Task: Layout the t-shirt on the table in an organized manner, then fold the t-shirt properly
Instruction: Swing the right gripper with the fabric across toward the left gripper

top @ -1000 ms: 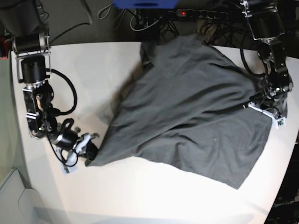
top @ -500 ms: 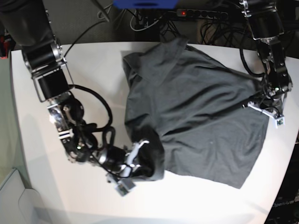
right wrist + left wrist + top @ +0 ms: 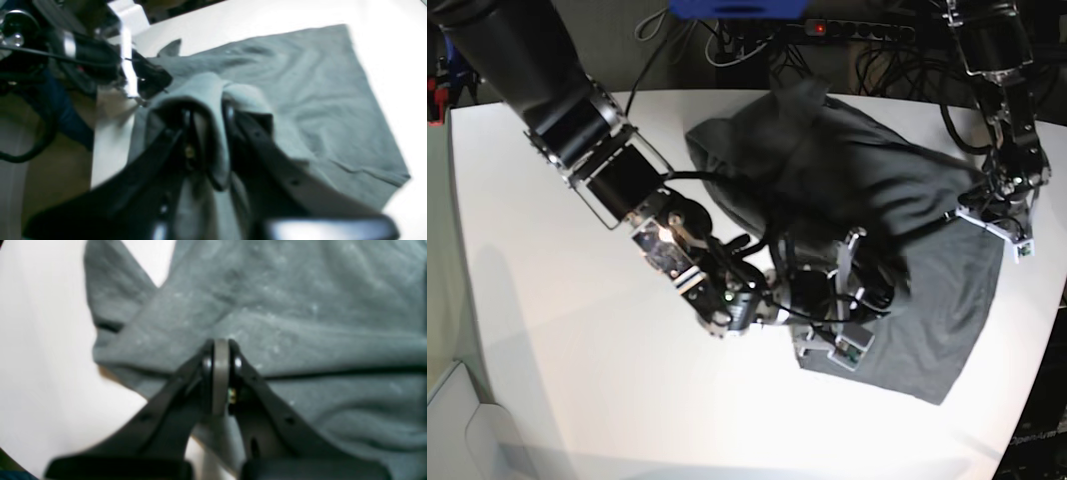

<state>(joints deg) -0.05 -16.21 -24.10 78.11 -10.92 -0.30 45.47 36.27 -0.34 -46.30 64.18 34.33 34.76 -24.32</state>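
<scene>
The dark grey t-shirt (image 3: 827,170) lies rumpled on the right half of the white table (image 3: 577,350). My right gripper (image 3: 862,295) has reached across over the shirt's lower part. In the right wrist view a fold of the t-shirt (image 3: 300,83) drapes between its fingers (image 3: 230,115), so the right gripper (image 3: 208,116) is closed on cloth with the jaws slightly parted. My left gripper (image 3: 997,220) sits at the shirt's right edge, near the table's side. In the left wrist view the left gripper (image 3: 221,350) is shut, its tip at a fold of the t-shirt (image 3: 300,306).
A power strip (image 3: 857,28) with a red light, loose cables and a blue object (image 3: 737,8) lie beyond the table's far edge. The right arm's black links (image 3: 617,170) stretch diagonally over the table's middle. The table's right edge runs close to the left gripper.
My right arm swept from the table's front left across to the right, dragging the shirt's corner over the rest of the shirt. The left gripper stayed at the right edge.
</scene>
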